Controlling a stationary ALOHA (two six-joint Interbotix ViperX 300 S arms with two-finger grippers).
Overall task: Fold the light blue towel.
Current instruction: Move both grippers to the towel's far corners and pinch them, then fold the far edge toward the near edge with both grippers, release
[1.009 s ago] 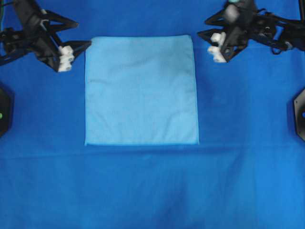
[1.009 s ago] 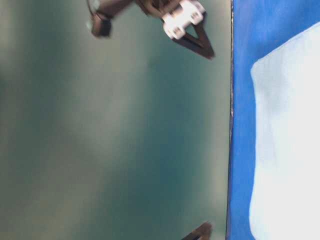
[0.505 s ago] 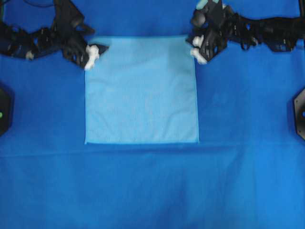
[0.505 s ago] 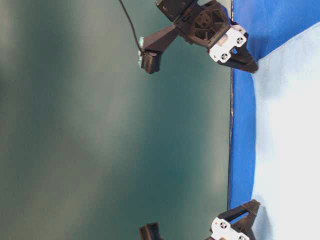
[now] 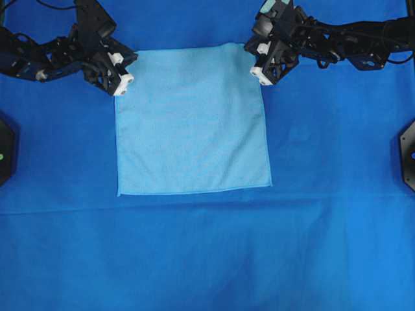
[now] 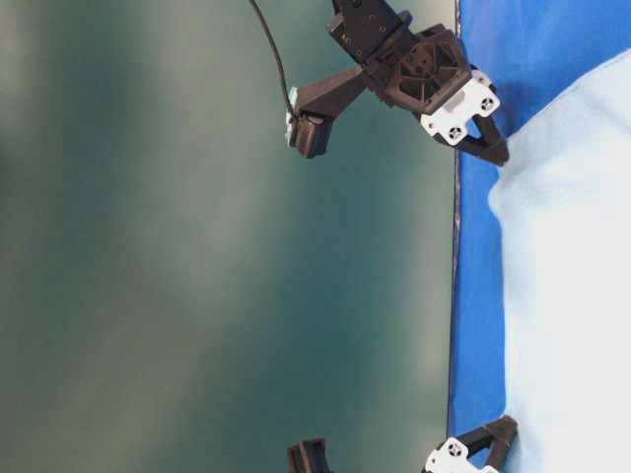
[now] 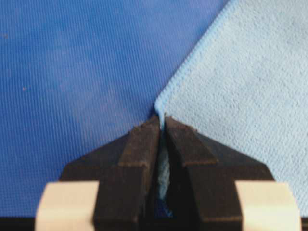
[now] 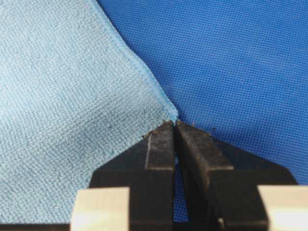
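Overhead view: left claw (image 5: 125,70) and right claw (image 5: 256,59) each clamp a far corner of the pale sky-blue square microfibre towel (image 5: 191,126).

A large royal-blue cloth (image 5: 194,253) covers the whole work surface and reaches to every edge of the overhead view. It lies mostly flat, with some soft wrinkles and one long faint crease across its lower half. At the left edge sits a dark object (image 5: 5,155) with a small green light, and a similar dark object (image 5: 408,155) sits at the right edge. In the table-level view a plain dark green backdrop (image 6: 197,276) stands behind the surface.
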